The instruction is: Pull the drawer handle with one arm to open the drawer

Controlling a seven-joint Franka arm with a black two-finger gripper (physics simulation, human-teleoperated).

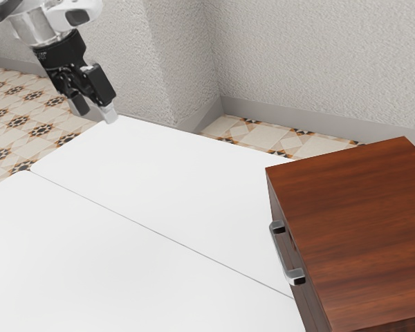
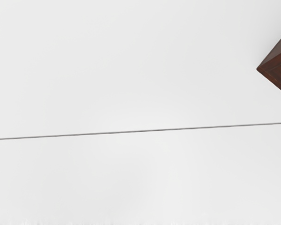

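Note:
A dark wooden drawer cabinet (image 1: pixel 363 221) stands on the white table (image 1: pixel 159 187) at the exterior view's right. Its drawer front faces the exterior view's left and carries a silver bar handle (image 1: pixel 286 253); the front looks flush with the cabinet body. My black gripper (image 1: pixel 95 111) hangs above the table's far left corner, well away from the handle. Its fingers stand apart and hold nothing, so it is open. A corner of the cabinet (image 2: pixel 278 65) shows in the wrist view beyond the bare table top (image 2: pixel 131 70).
A thin seam (image 1: pixel 159 235) runs across the table between two white panels, also seen in the wrist view as the seam (image 2: pixel 140 130). Behind the table are a patterned tile floor (image 1: pixel 277 138) and grey textured walls (image 1: pixel 297 48).

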